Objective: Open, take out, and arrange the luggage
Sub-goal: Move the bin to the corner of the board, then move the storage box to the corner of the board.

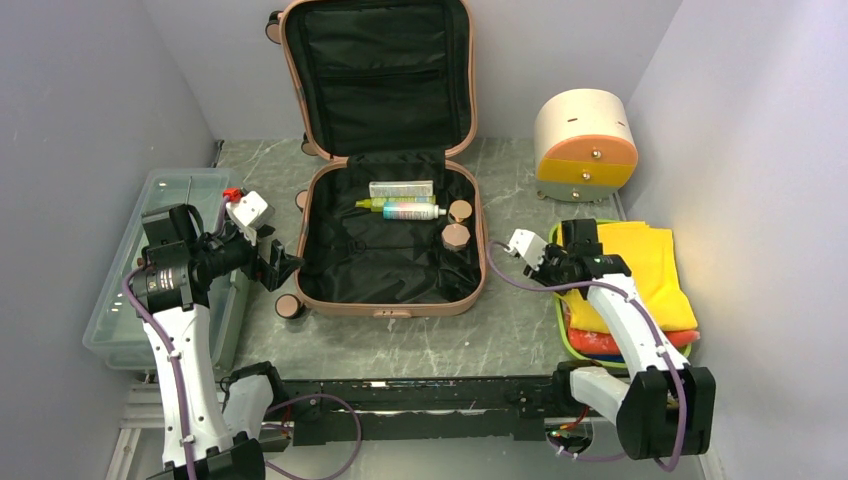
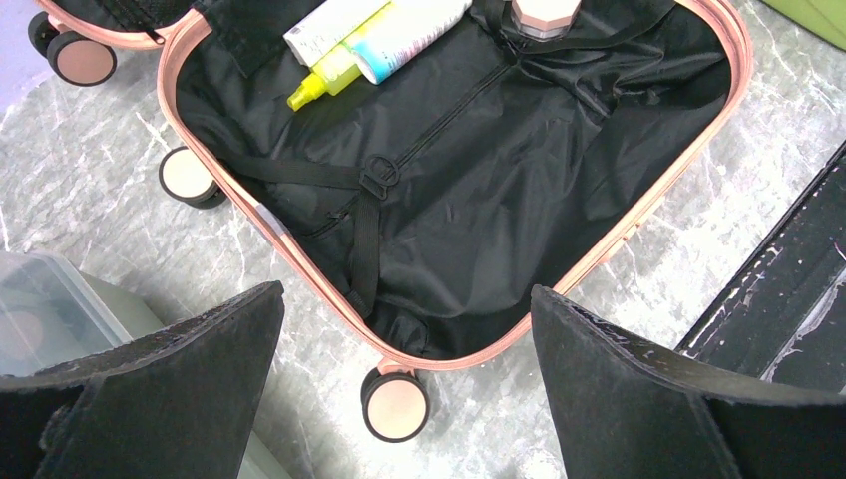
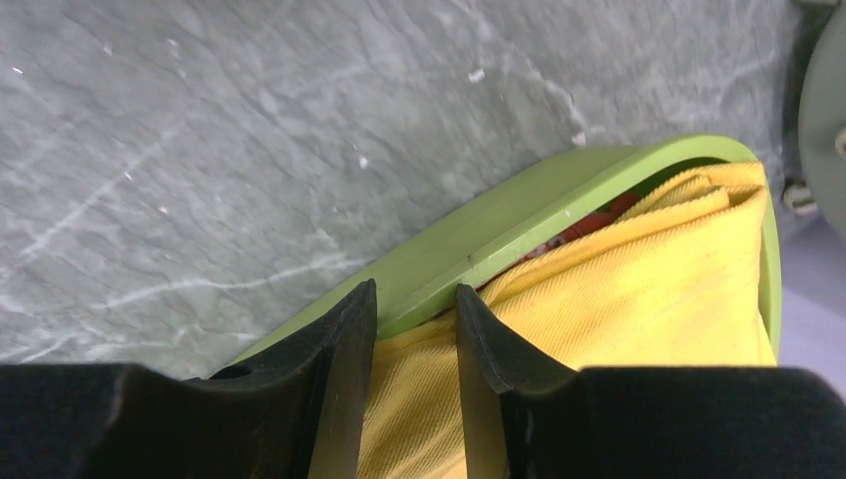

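Salmon-pink hard-shell luggage (image 1: 372, 268) lies open, round-cornered, lined in rumpled black fabric

luggage (image 1: 370, 265): salmon-pink, black lining | tray (image 3: 519, 225): lime-green | cloth (image 3: 648, 289): yellow | table (image 1: 420, 340): grey marbled | drawer box (image 1: 585, 120): cream, orange

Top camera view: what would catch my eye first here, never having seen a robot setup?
The salmon-pink luggage lies open mid-table, lid upright, with toiletries on its black lining. At the right, a yellow cloth tops a lime-green tray, whose rim the right gripper straddles. A round cream-and-orange drawer box stands at the back right.
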`<control>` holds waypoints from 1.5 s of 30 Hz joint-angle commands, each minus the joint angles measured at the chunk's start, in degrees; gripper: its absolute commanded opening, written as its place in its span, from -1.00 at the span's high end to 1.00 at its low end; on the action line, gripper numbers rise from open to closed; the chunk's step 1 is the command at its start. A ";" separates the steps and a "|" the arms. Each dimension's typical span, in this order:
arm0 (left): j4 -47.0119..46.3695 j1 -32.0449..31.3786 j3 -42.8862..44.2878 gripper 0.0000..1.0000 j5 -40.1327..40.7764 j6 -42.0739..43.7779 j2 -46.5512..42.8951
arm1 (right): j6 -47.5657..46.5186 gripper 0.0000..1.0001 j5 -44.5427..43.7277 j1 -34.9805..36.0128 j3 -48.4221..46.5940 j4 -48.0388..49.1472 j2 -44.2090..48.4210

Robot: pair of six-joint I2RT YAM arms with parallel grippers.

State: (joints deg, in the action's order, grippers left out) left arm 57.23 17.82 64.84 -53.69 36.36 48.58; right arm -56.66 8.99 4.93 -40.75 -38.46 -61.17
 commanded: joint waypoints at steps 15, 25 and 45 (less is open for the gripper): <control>-1.23 0.63 -0.46 -0.99 -2.47 -1.04 -0.83 | 12.40 -0.41 7.23 -3.89 -18.62 -5.62 7.09; -1.66 0.84 -1.17 -0.99 -2.78 -0.94 -1.99 | 31.63 -0.76 -16.07 -9.86 -30.51 20.04 -1.34; -2.02 1.49 -1.59 -0.99 -2.83 -0.73 -1.36 | 67.01 -0.76 5.61 -26.92 -58.02 23.41 -34.93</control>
State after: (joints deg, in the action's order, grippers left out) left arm 56.36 19.00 62.67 -54.65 36.34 46.74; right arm 0.64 9.19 -19.88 -92.73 -19.77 -93.12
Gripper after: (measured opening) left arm 0.995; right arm 0.880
